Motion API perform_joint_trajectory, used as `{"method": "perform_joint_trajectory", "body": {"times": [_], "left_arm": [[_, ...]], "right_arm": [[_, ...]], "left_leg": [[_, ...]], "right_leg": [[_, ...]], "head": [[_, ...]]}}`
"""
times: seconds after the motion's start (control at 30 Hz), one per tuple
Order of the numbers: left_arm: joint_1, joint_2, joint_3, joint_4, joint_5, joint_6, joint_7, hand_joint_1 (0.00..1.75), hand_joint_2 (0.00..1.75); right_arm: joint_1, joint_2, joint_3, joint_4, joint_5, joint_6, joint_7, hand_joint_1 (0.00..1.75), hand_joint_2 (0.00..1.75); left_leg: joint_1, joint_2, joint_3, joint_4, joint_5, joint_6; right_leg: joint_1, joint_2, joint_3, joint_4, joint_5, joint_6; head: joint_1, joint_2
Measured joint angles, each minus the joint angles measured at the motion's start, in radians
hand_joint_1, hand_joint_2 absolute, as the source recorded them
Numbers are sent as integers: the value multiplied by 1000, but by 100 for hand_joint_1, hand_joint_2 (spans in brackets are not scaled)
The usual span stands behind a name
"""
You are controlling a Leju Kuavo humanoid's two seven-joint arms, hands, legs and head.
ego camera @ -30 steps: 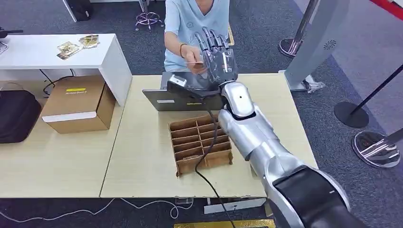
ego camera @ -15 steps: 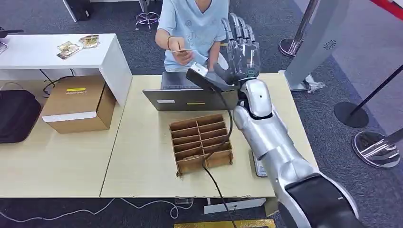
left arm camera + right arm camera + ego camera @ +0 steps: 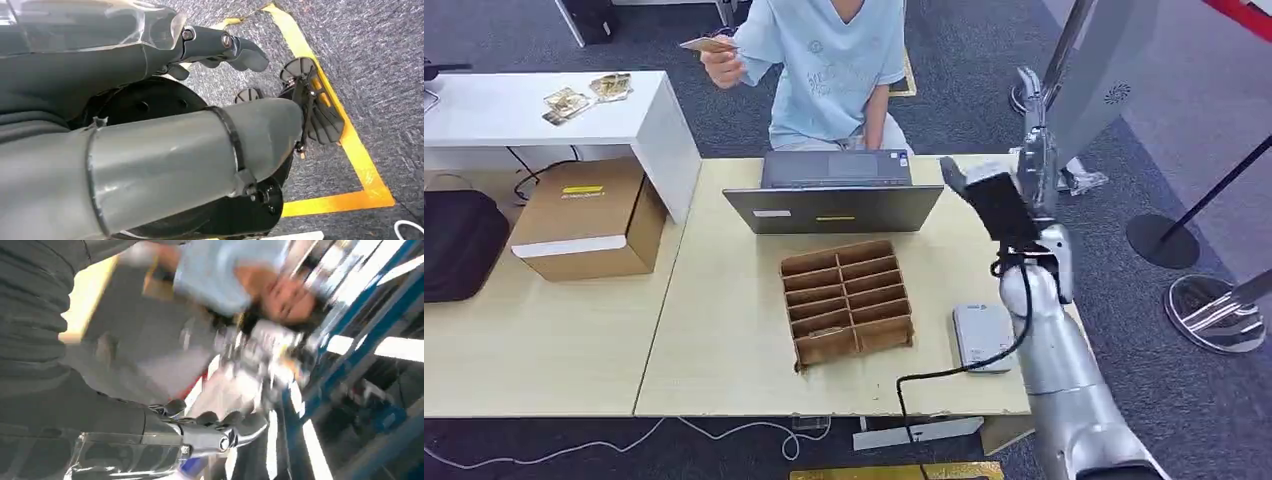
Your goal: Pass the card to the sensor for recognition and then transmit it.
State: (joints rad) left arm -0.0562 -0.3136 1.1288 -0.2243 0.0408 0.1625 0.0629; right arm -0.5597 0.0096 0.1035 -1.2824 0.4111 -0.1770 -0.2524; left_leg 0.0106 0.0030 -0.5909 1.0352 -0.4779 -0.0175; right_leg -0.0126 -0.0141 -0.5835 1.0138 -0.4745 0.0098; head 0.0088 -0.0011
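Observation:
A person in a light blue shirt (image 3: 834,60) sits behind the desk and holds the card (image 3: 707,44) up in one hand, out towards the white side table. My right hand (image 3: 1035,128) is raised above the desk's far right corner, seen edge-on with its fingers straight and nothing in them; the right wrist view shows its fingers (image 3: 210,431) stretched out and bare. The grey card sensor (image 3: 982,336) lies flat on the desk just left of my right forearm. My left hand (image 3: 216,43) hangs over the carpet, its fingers loose and holding nothing.
An open grey laptop (image 3: 834,195) stands at the desk's far edge. A brown cardboard divider tray (image 3: 849,300) sits mid-desk, left of the sensor. A cardboard box (image 3: 589,218) and a white side table (image 3: 544,118) with several cards are at the left. A black cable (image 3: 944,372) hangs over the front edge.
The card went from my right hand to the person, who has lifted it up and to the left. My right arm has swung right, away from the laptop, uncovering the sensor.

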Motion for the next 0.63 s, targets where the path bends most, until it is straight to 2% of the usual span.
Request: {"method": "perform_joint_trajectory", "body": {"times": [0.07, 0.2, 0.27, 0.4, 0.63], "left_arm": [[2, 0, 2, 0, 4, -6, 0, 0, 0], [7, 0, 7, 0, 8, -23, 0, 0, 0], [8, 0, 10, 0, 8, -29, 0, 0, 0], [10, 0, 13, 0, 8, -40, 0, 0, 0], [15, 3, 13, 0, 8, -65, 0, 0, 0]], "right_arm": [[32, -26, -23, -37, -150, 77, -16, 0, 175], [105, -85, -61, -92, -424, 298, -39, 0, 175], [144, -112, -73, -115, -504, 358, -46, 0, 175], [218, -158, -88, -149, -636, 456, -54, 0, 175], [361, -195, -108, -218, -737, 508, -60, 0, 175]], "left_leg": [[0, -1, 0, 0, 0, 0], [0, -1, 0, 0, 0, 1], [0, -1, 0, 0, -1, 1], [0, -1, -1, 0, -1, 1], [0, -1, 0, 0, -1, 2]], "right_leg": [[0, -1, 0, 0, 0, 0], [0, -1, 1, -1, 0, 0], [0, -1, 0, -1, 0, 0], [0, -2, 0, -1, 0, 1], [0, -1, 0, -1, -1, 1]], "head": [[0, 0], [0, 0], [0, 0], [0, 0], [0, 0]]}}
